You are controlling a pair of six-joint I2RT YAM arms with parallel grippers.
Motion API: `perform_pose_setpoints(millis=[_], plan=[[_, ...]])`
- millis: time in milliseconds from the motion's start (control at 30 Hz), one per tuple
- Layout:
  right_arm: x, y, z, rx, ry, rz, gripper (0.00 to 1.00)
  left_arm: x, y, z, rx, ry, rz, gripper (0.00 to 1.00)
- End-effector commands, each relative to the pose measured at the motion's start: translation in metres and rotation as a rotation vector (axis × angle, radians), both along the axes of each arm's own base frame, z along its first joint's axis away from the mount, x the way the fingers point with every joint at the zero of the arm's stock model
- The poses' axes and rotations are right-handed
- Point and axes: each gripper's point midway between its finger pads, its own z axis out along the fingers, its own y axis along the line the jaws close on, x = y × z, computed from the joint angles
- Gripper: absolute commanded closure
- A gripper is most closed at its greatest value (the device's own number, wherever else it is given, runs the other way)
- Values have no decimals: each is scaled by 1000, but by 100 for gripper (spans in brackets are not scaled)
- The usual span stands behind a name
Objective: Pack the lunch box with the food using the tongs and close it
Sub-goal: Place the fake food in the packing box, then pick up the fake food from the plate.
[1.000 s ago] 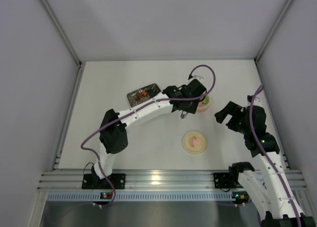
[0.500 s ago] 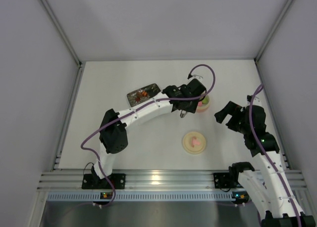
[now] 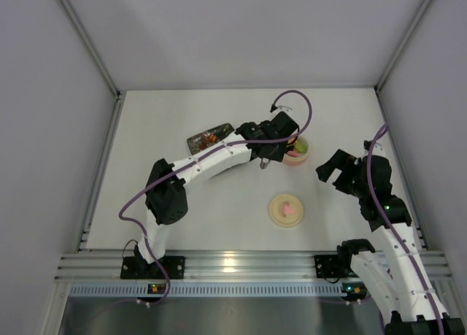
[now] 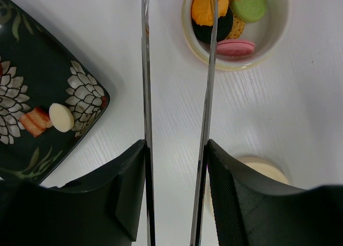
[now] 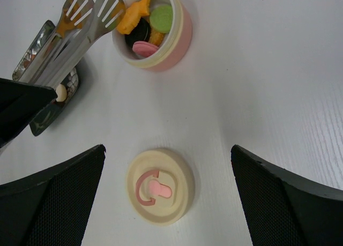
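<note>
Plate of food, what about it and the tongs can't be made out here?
- Plate: left wrist view cuts it at the left edge, the left claw covers its near corner; its pieces uncountable.
- Tongs: tips beyond that view's top edge.
- Lid: mostly behind a claw finger there.

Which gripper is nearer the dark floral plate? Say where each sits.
Left. The left gripper, holding the tongs, hangs just right of the plate; the right gripper is beyond the lunch box.
</note>
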Motion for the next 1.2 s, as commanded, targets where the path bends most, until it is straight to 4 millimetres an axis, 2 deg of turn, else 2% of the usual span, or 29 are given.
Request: perform_pose_setpoints(millis=[0,133,167,233,500,533,600,633,733,767,800,833,933,1033,1100,1133,1167], plan=[[7,-5,17,-11,-58,-13,1,11,-2,10,-13,-35,10,49],[6,-5,16,-11,-55,-13,1,8,-4,8,-29,-23,-1,50],[6,-5,15,-11,-53,-15,1,9,-6,16,-53,-40,-5,50],[6,-5,15,-9,-55,-13,1,7,-5,19,-66,-47,-11,50],[6,-4,16,-5,-60,-12,0,-1,-2,60,-150,-90,-33,50],[6,-4,15,-3,-58,-11,1,-3,-1,74,-180,-109,-34,50],[6,-4,15,-4,-59,-10,0,-6,4,79,-193,-123,-32,50],[6,-4,15,-3,-58,-11,1,-8,7,95,-225,-149,-25,50],[6,-3,14,-2,-57,-10,1,-10,22,104,-230,-177,6,49],[6,-3,13,-3,-54,-8,1,-14,29,115,-246,-194,17,49],[6,-4,13,-2,-52,-11,1,-14,41,112,-227,-201,63,49],[6,-3,12,-2,-51,-9,1,-18,53,120,-232,-216,91,49],[7,-2,13,3,-55,-8,1,-25,89,105,-167,-213,195,48],[8,1,12,18,-58,5,0,-39,115,78,-99,-167,243,47],[8,2,11,22,-56,10,0,-47,123,66,-92,-144,255,47],[8,2,11,22,-56,10,1,-51,126,66,-114,-141,263,47],[8,2,10,23,-54,9,0,-58,132,49,-93,-110,259,47]])
